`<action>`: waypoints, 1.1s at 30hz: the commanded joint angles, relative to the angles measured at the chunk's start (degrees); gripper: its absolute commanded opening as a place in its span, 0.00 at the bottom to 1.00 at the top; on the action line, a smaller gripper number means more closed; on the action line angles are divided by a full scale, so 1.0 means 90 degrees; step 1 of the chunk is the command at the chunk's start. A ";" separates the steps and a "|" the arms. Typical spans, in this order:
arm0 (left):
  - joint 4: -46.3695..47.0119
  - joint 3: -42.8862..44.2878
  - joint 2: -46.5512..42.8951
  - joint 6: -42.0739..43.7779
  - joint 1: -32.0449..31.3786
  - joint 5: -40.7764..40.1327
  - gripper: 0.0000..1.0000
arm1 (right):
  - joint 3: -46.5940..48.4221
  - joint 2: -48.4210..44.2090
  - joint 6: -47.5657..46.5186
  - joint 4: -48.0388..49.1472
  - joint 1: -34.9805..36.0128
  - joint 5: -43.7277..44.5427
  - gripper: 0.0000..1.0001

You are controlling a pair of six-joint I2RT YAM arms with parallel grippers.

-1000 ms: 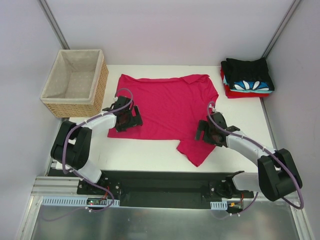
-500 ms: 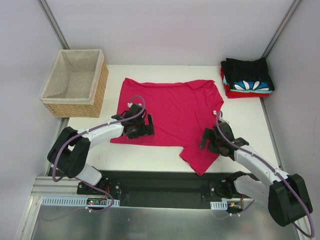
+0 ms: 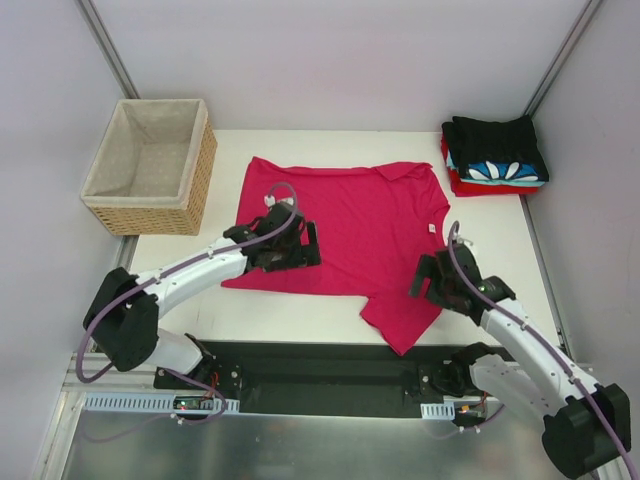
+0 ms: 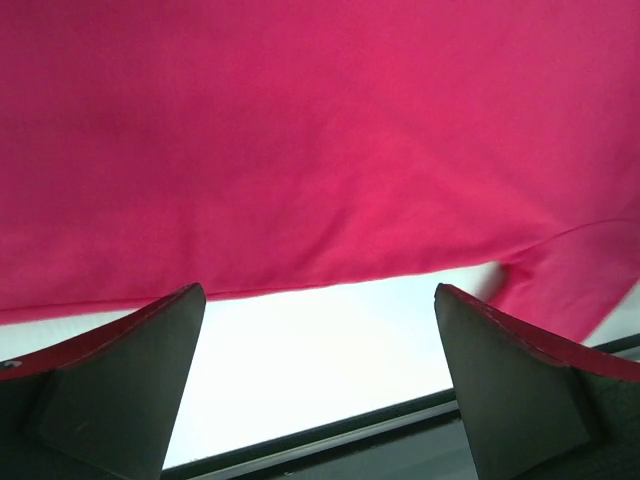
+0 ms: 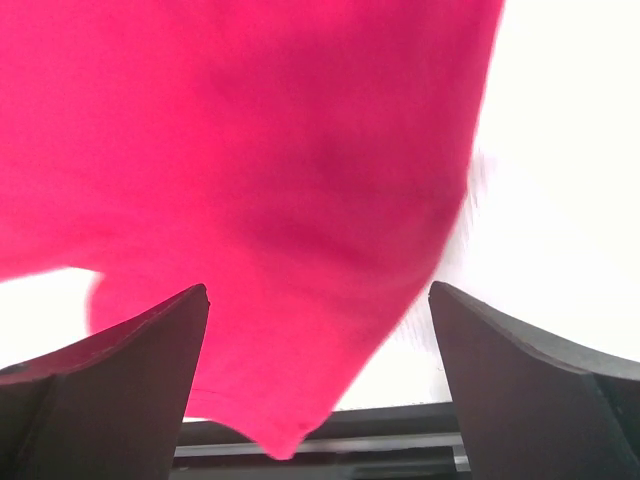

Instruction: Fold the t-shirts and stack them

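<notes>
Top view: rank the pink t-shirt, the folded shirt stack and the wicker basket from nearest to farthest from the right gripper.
Measured from the right gripper:
1. crimson-pink t-shirt: right at the gripper, its near sleeve alongside.
2. stack of folded t-shirts: far right corner.
3. wicker basket: far left side, across the whole shirt.

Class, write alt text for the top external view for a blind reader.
A crimson t-shirt lies spread on a table, the open left end effector and right end effector over its near edge. Wicker basket far left, folded shirts far right.
</notes>
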 commanded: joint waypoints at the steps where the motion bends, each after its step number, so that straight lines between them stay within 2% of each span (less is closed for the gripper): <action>1: -0.0770 0.1238 -0.0420 0.0538 -0.0048 -0.0756 0.99 | 0.1748 0.0791 -0.0590 0.0230 -0.0051 0.0505 0.97; 4: -0.1074 0.1932 -0.0312 0.0832 0.0030 -0.0952 0.99 | 0.2804 0.1865 -0.1010 0.0698 -0.0177 0.0156 0.97; 9: -0.1133 0.1924 -0.0420 0.0862 0.0128 -0.0962 0.99 | 0.4054 0.3479 -0.1402 0.1694 -0.0606 -0.0305 0.97; 10: -0.1124 0.1837 -0.0449 0.0852 0.0177 -0.0953 0.99 | 0.4617 0.4158 -0.1460 0.1705 -0.0694 -0.0412 0.98; 13: -0.1133 0.1652 -0.0527 0.0862 0.0265 -0.0953 0.99 | 0.5604 0.5041 -0.1470 0.1773 -0.0939 -0.0714 0.90; 14: -0.1133 0.1622 -0.0556 0.0881 0.0304 -0.0962 0.99 | 0.5831 0.5595 -0.1519 0.1821 -0.0968 -0.0803 0.84; 17: -0.1124 0.1485 -0.0605 0.0920 0.0411 -0.0982 0.99 | 0.6611 0.6417 -0.1568 0.1977 -0.1056 -0.1018 0.70; 22: -0.1114 0.1465 -0.0537 0.1037 0.0499 -0.0982 0.99 | 0.7599 0.7405 -0.1471 0.2144 -0.1115 -0.1350 0.58; 26: -0.1114 0.1543 -0.0284 0.1125 0.0684 -0.0914 0.99 | 0.8585 0.8148 -0.1412 0.1871 -0.1135 -0.1536 0.59; 33: -0.1036 0.1534 -0.0039 0.1135 0.0919 -0.0709 0.99 | 0.8910 0.8784 -0.1237 0.1656 -0.1213 -0.1614 0.60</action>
